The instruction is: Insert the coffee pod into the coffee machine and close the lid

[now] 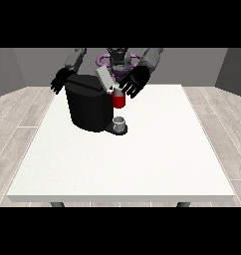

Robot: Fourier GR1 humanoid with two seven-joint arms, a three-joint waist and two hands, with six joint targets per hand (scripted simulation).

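We see the boxy black coffee machine (87, 107), grey lid (105, 78) raised, far back on the white tabletop (142, 159). Both robot hands, view's right (134, 82) and left (60, 79), spread open-fingered; the front is wide open.

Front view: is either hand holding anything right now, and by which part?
Nothing visibly held. Hand at view's right hangs spread-fingered by the coffee machine's raised lid; hand at view's left is open behind it.

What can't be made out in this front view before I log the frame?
- Coffee machine: its back and the slot under the raised lid face away from the camera.
- Hand at the view's left: partly behind the machine.
- Hand at the view's right: any contact with the red thing at the machine is too small to judge.
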